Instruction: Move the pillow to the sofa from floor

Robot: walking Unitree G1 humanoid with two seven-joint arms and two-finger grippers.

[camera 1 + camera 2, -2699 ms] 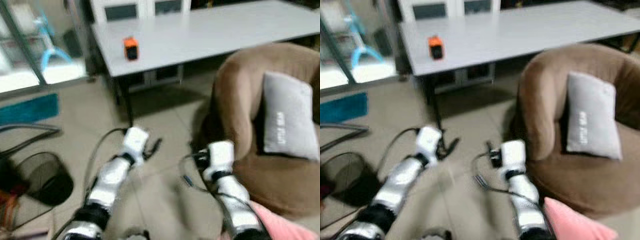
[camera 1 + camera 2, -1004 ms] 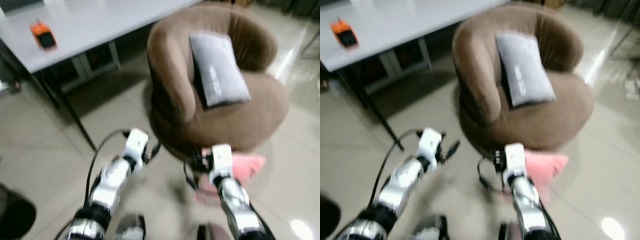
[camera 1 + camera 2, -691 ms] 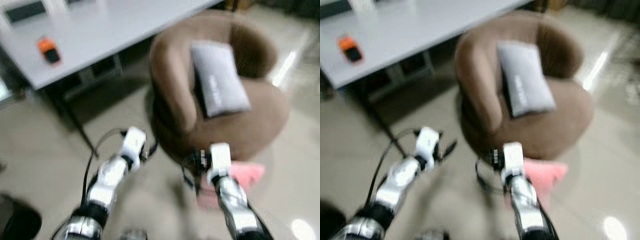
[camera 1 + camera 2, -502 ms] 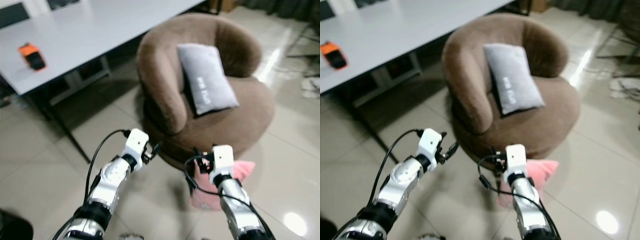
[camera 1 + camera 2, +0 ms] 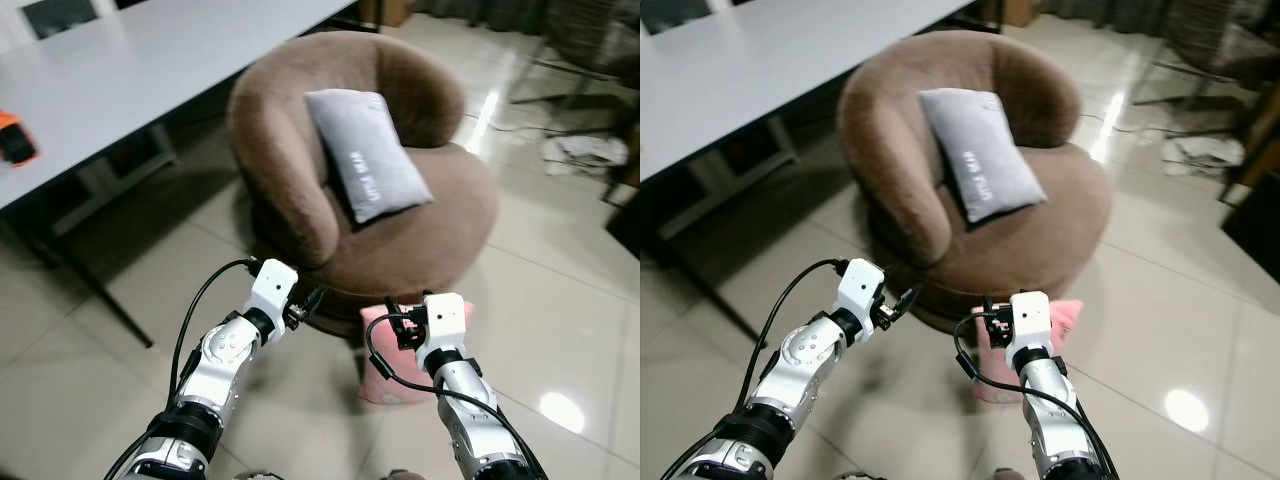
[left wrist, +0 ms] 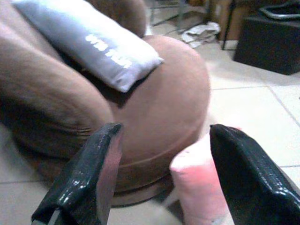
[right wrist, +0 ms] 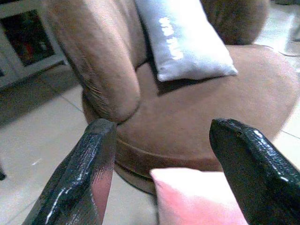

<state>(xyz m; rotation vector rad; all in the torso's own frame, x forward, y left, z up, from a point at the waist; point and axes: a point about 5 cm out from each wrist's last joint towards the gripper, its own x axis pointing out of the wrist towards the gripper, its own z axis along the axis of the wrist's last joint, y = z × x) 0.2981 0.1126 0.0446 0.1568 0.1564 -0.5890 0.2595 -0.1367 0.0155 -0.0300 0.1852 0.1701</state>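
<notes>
Pink pillow (image 5: 392,362) on floor beside brown sofa (image 5: 440,215) (grey cushion (image 5: 365,155) inside); left gripper (image 6: 159,178) and right gripper (image 7: 161,178) spread, empty.

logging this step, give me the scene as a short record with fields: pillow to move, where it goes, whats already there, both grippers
pillow to move: pink pillow, on the tiled floor against the base of the sofa
where it goes: round brown sofa
already on sofa: grey pillow, leaning against the backrest
left gripper: open, held above the floor, pointing at the sofa base and the pink pillow
right gripper: open, high above and well short of the pink pillow, not touching it
nearby: grey table to the robot's left of the sofa
</notes>
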